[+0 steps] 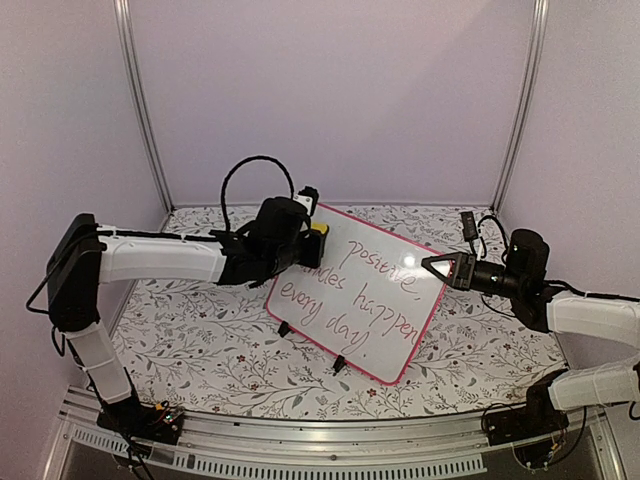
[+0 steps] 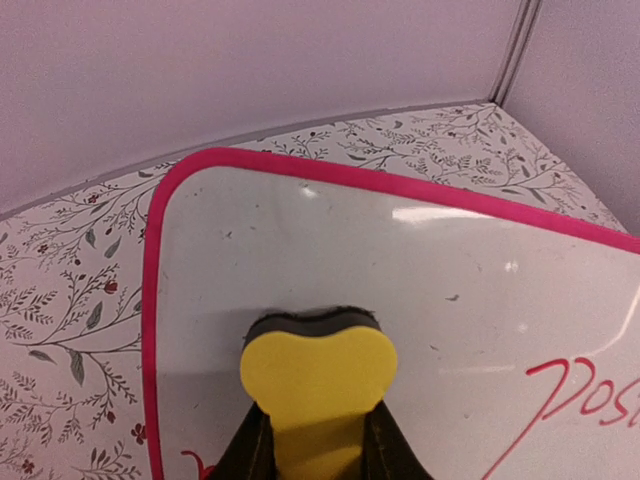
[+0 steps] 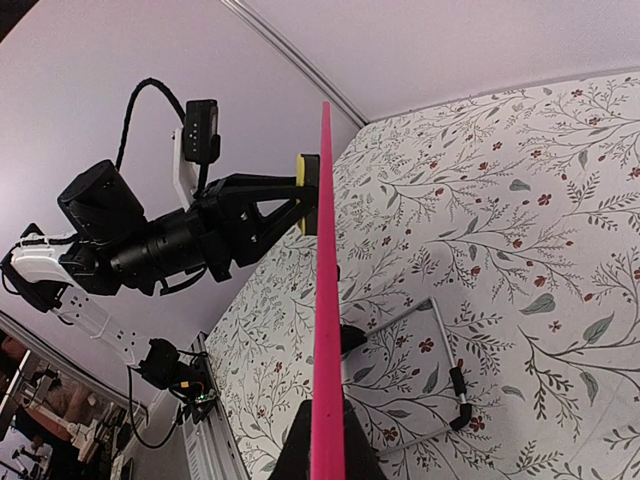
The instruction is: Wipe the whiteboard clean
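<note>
whiteboard point(image 1: 360, 300) stands tilted at centre of table point(image 1: 200, 340). right gripper point(image 1: 437, 266) clamped on its right edge, steadying. left gripper point(image 1: 312, 240) closed on yellow eraser point(image 2: 318, 375), pad against top-left corner. corner looks clean; red writing point(image 1: 375, 285) remains. judgement: erasing barely begun.

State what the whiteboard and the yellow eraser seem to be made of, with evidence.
Whiteboard: glossy white surface, likely coated plastic or enamel, given the light reflections; pink frame looks plastic. Eraser: matte yellow body, probably plastic or foam, with dark felt-like pad beneath.
</note>
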Robot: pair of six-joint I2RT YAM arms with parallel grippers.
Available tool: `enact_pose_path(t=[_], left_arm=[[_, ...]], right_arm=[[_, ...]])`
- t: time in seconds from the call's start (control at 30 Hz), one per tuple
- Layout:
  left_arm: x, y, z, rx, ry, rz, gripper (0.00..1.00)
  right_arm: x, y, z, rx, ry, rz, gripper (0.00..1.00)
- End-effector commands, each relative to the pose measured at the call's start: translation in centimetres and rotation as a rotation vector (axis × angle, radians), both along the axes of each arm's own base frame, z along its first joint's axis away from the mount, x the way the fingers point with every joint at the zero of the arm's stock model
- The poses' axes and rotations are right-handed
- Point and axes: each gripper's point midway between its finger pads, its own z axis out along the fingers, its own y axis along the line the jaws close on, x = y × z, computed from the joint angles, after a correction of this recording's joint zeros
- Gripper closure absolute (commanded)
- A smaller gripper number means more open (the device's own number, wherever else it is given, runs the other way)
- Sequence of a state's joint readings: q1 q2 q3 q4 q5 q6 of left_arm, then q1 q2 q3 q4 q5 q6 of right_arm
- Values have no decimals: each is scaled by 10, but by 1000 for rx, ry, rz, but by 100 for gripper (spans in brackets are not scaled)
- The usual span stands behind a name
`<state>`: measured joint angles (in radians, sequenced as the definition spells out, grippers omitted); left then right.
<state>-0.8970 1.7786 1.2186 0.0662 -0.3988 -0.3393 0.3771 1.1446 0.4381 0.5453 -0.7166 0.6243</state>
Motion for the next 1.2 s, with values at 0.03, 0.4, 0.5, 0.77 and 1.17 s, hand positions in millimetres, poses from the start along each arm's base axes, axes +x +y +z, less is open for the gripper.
enact_pose_path(t=[0.03, 0.4, 0.5, 0.77, 1.17], left_arm=[[-20, -17, -3, -6, -4, -115, 100], [-44, -47, 5, -33, -36, -233, 100], [-48, -52, 3, -32, -33, -250, 100], [-53, -57, 0, -27, -30, -267, 100], [-58, -61, -8, -11, -16, -298, 100]], right_arm=[[-24, 16, -7, -16, -3, 141, 100], [-25, 16, -6, -14, -4, 143, 100], [-25, 16, -7, -15, -4, 143, 100], [-25, 16, -6, -15, -7, 143, 100], [-24, 17, -7, -16, -2, 144, 100]])
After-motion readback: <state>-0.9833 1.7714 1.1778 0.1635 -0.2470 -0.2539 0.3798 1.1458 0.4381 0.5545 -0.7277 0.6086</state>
